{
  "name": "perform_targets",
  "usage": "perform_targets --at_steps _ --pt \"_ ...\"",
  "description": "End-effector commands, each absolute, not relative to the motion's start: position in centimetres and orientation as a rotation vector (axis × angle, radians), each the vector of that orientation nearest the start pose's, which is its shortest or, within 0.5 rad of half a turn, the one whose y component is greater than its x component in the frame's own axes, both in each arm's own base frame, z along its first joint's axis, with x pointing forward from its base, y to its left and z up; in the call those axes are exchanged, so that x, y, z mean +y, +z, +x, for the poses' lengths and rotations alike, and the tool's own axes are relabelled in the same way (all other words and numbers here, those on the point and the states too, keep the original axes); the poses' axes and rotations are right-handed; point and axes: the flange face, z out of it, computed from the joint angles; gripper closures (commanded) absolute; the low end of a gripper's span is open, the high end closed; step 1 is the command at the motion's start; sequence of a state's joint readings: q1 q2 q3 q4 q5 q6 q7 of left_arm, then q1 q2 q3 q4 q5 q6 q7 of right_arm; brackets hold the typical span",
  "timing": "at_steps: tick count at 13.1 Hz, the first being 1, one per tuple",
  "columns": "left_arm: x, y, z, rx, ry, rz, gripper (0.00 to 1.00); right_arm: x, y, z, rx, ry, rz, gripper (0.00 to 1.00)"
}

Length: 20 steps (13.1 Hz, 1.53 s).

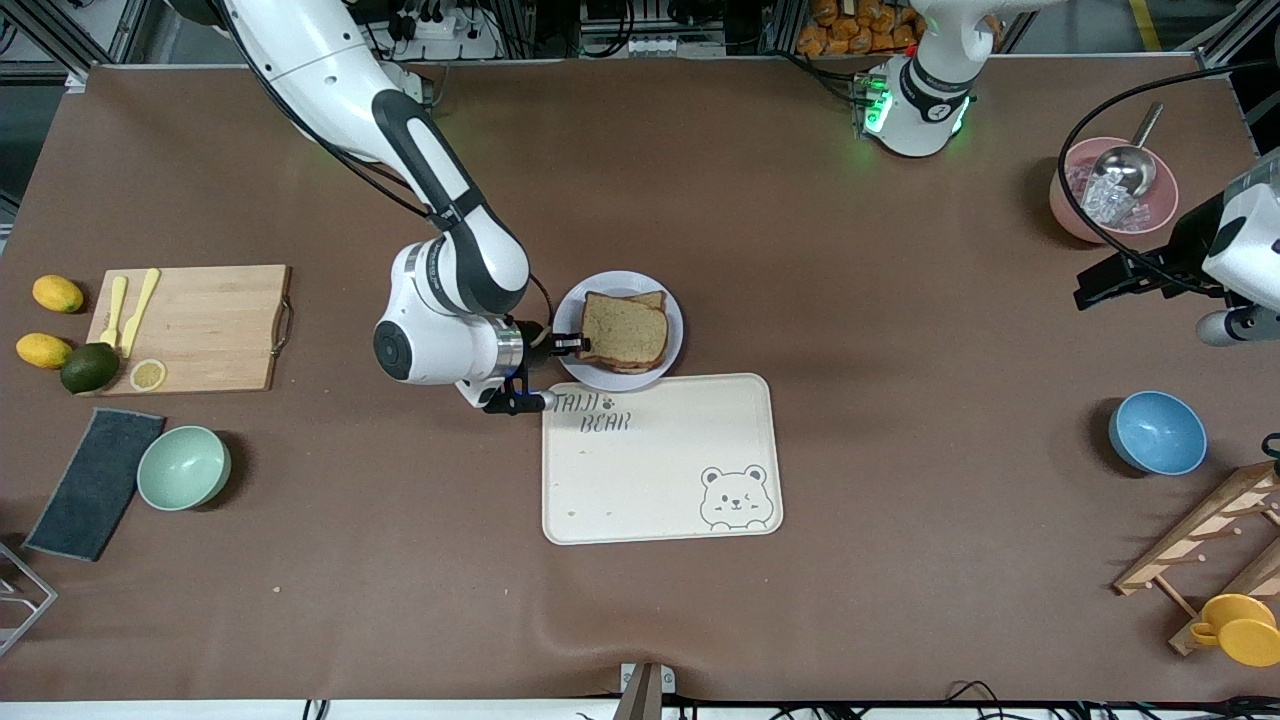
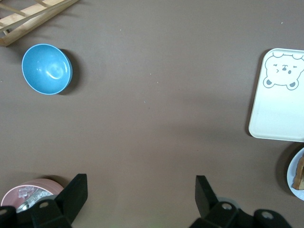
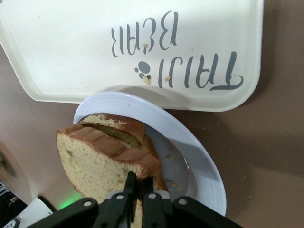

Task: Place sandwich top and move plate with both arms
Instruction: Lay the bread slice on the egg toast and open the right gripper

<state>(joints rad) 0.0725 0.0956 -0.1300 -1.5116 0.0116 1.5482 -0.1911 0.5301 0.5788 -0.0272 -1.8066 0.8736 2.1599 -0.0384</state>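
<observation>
The sandwich top (image 1: pixel 625 330), a tan bread slice with a brown crust, lies on another slice on the pale round plate (image 1: pixel 612 281), which sits beside the cream bear tray (image 1: pixel 660 470). My right gripper (image 1: pixel 578 345) is at the plate's edge toward the right arm's end, shut on the crust of the sandwich top (image 3: pixel 95 166); in the right wrist view its fingertips (image 3: pixel 140 180) pinch that edge above the plate (image 3: pixel 190 142). The left gripper (image 1: pixel 1085 295) hangs open and empty (image 2: pixel 141 183) over bare table by the pink bowl, and that arm waits.
A pink bowl (image 1: pixel 1110 190) with a scoop and a blue bowl (image 1: pixel 1157 432) lie toward the left arm's end, with a wooden rack (image 1: pixel 1200 545) and a yellow cup (image 1: pixel 1238 628). A cutting board (image 1: pixel 200 328), lemons, a green bowl (image 1: pixel 183 467) and a dark cloth lie toward the right arm's end.
</observation>
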Motion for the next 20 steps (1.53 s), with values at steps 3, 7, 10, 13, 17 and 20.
perform_targets --at_steps 3,7,10,13,17,20 --pt "-3.5 60.5 57.6 -0.186 0.061 -3.142 0.00 33.5 23.0 54.6 0.093 0.436 -2.497 0.00" --pt "-3.5 60.3 57.6 -0.186 0.073 -3.142 0.00 31.3 24.1 55.7 0.099 0.464 -2.484 0.00" --pt "-4.1 60.5 57.4 -0.193 0.069 -3.143 0.00 27.5 26.7 58.2 0.043 0.508 -2.527 0.00" --pt "-5.1 60.4 57.3 -0.171 0.080 -3.139 0.00 22.0 31.2 61.3 -0.011 0.551 -2.609 0.00" --pt "-5.0 60.4 57.3 -0.174 0.080 -3.140 0.00 14.3 36.6 63.8 -0.039 0.526 -2.768 0.00" --pt "-5.0 60.3 57.3 -0.171 0.081 -3.137 0.00 10.0 39.2 64.3 -0.050 0.464 -2.792 0.00"
